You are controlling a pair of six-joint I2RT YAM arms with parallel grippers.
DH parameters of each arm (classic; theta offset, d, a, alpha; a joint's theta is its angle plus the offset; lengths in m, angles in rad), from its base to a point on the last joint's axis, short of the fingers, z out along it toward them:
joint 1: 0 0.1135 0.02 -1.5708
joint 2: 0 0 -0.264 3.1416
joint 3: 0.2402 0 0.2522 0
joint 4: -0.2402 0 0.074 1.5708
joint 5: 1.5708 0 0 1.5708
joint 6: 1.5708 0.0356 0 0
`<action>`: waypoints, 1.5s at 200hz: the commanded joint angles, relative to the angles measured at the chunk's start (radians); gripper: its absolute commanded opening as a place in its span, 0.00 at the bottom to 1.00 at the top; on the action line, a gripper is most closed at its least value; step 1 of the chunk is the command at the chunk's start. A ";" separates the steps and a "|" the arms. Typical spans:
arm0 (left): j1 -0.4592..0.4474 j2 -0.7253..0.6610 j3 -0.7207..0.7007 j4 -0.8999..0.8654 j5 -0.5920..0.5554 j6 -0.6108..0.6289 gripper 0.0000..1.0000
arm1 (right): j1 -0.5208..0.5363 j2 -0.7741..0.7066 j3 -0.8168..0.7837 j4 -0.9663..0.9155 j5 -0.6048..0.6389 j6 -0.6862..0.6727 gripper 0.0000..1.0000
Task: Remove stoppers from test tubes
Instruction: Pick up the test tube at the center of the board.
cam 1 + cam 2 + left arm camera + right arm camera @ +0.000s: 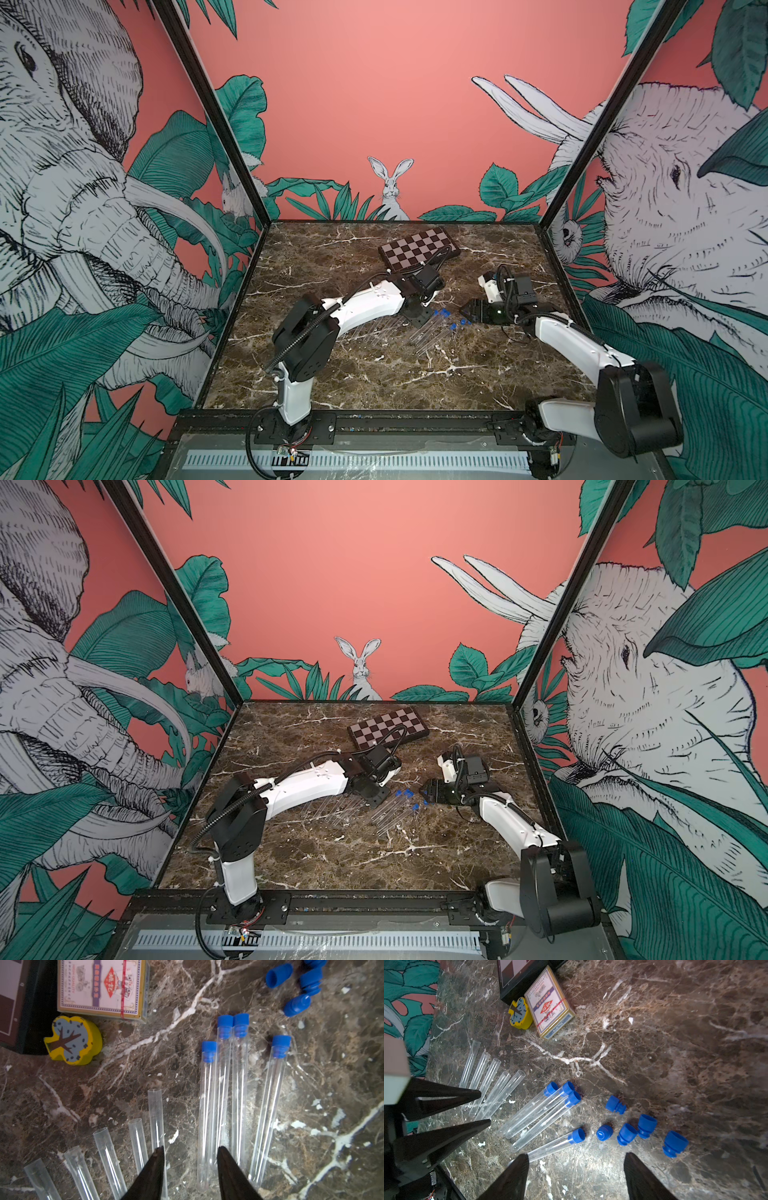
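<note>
Over the test tubes (240, 1095) and loose stoppers (646, 1126), left end effector (190, 1148) and right end effector (577, 1154) both gape empty.

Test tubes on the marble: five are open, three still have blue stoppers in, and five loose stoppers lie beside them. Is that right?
Not quite. Four test tubes still have stoppers in, not three: the right wrist view shows three lying together and a fourth tube apart. The five open tubes and five loose stoppers are as you said.

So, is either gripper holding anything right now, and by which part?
Nothing is held. The left gripper and the right gripper both stand open and empty.
</note>
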 commanded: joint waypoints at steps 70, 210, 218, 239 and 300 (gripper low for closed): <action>-0.005 0.100 0.074 -0.024 0.009 0.023 0.44 | -0.004 0.010 -0.031 0.081 -0.093 0.014 0.81; -0.005 0.160 0.096 -0.035 0.007 0.029 0.40 | -0.004 0.012 -0.028 0.076 -0.086 0.020 0.82; -0.005 0.163 0.096 -0.036 0.007 0.029 0.41 | -0.003 0.012 -0.026 0.075 -0.085 0.020 0.82; -0.005 0.169 0.096 -0.035 0.009 0.029 0.41 | -0.003 0.009 -0.025 0.073 -0.083 0.019 0.82; -0.006 0.190 0.096 -0.034 0.002 0.029 0.40 | -0.004 0.001 -0.024 0.065 -0.079 0.015 0.83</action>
